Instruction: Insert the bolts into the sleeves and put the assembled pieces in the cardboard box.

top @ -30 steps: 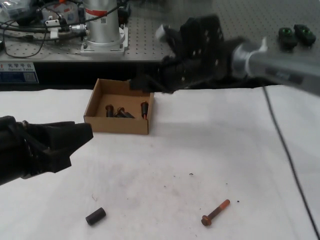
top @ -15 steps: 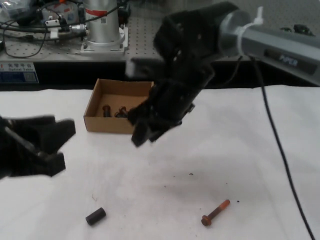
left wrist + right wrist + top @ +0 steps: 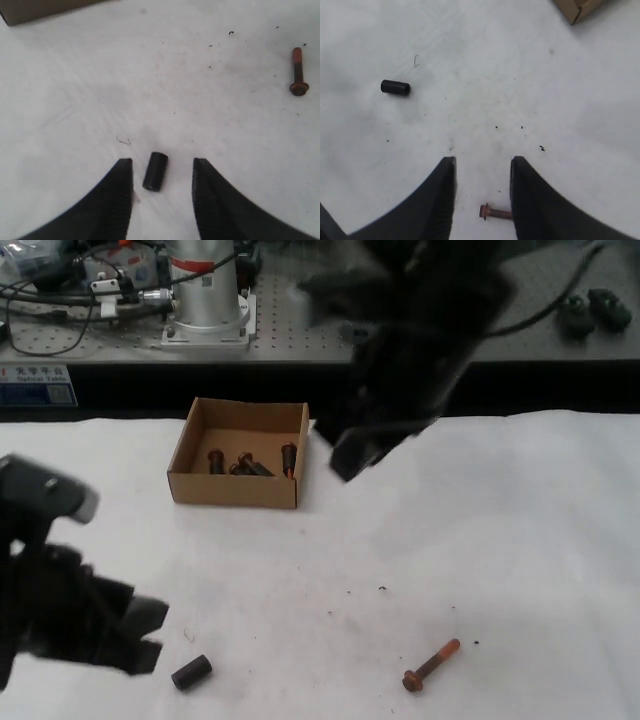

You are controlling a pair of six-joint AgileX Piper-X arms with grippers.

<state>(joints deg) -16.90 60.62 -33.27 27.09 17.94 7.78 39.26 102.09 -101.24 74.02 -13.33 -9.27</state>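
A short black sleeve (image 3: 191, 672) lies on the white cloth at the front left. My left gripper (image 3: 145, 635) hovers just left of it, open. In the left wrist view the sleeve (image 3: 155, 171) lies between the open left gripper (image 3: 162, 162) fingers, untouched. A rusty orange bolt (image 3: 431, 664) lies alone at the front, right of centre. My right gripper (image 3: 350, 455) hangs blurred high over the middle of the bench, right of the cardboard box (image 3: 235, 490). In its wrist view the right gripper (image 3: 483, 160) is open and empty above the bolt (image 3: 495, 212).
Several assembled pieces (image 3: 245, 462) lie inside the box. A dark bench edge runs along the back, with a metal column (image 3: 205, 290) and cables behind it. Small dark specks (image 3: 382, 588) dot the cloth.
My left gripper has dropped toward the front, close to the sleeve. My right arm has swung away from the box, rising toward the right.
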